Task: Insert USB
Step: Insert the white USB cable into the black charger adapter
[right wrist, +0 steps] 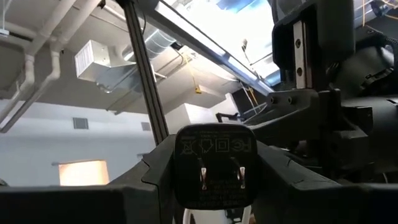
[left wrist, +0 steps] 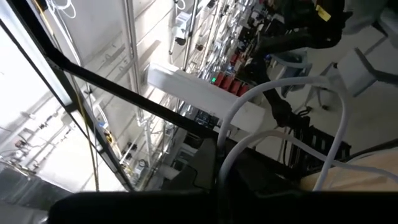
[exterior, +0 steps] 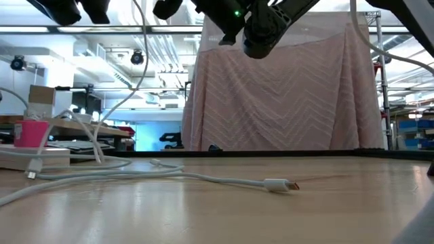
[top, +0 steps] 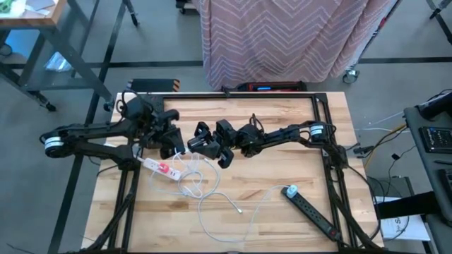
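The right gripper [top: 212, 152] is hanging over the middle of the table [top: 282, 219], and its fingers are clamped partway on a black charger block [right wrist: 214, 165]. In the right wrist view the block's face with two metal prongs is looking at the camera, with printed marks above the prongs. The fingers are sitting on both sides of the block, approx. a third open.

The left gripper [top: 171, 146] is just beside it, on the left. Its fingers are closed together on a white cable [left wrist: 273, 124]. The left wrist view is showing this cable coming out from between the dark fingers, making two loops up, with room shelving behind.

From above, both grippers are meeting nose to nose, very near, but I cannot tell if they are touching. Under the left arm a white power strip [top: 161, 168] with a pink part is lying on the wood, and white cable is curling from it toward the front edge. A black power strip [top: 311, 209] is lying diagonally near the front right corner.

The low view is giving sth. the top view is giving too: the free cable end w/ a small USB plug [exterior: 281, 184] is lying flat on the wood, well apart from the grippers, which are only dark shapes at the top. A pink-striped curtain [exterior: 278, 88] is hanging behind the table.
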Motion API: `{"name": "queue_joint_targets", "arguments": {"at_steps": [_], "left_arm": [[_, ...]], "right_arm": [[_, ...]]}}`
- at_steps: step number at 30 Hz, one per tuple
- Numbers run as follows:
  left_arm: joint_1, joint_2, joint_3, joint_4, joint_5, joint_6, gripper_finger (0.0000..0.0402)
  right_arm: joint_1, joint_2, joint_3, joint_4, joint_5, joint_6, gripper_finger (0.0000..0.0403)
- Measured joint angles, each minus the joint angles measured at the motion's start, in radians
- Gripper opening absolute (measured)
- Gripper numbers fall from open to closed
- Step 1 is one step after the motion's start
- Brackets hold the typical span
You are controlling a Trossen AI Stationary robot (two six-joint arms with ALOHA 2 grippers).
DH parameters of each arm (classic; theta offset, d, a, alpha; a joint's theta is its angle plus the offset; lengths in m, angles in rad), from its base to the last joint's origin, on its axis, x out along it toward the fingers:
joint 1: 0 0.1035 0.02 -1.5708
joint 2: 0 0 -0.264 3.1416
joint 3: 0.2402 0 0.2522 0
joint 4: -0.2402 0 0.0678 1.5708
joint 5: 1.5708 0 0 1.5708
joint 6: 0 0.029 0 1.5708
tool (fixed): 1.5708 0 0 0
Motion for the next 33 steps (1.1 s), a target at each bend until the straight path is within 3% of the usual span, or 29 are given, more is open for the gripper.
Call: {"name": "queue_joint_targets", "arguments": {"at_steps": [19,33], "left_arm": [[0.018,0.024,0.012,-0.036,0.092,-0.027,0.0001],[0.021,0.012,0.011,-0.050,0.062,-0.022,0.0028]], "right_arm": [[0.002,-0.001,0.007,-0.063,0.015,-0.099,0.0131],[0.001,-0.001,0.008,-0.057,0.022,-0.071,0.0131]]}}
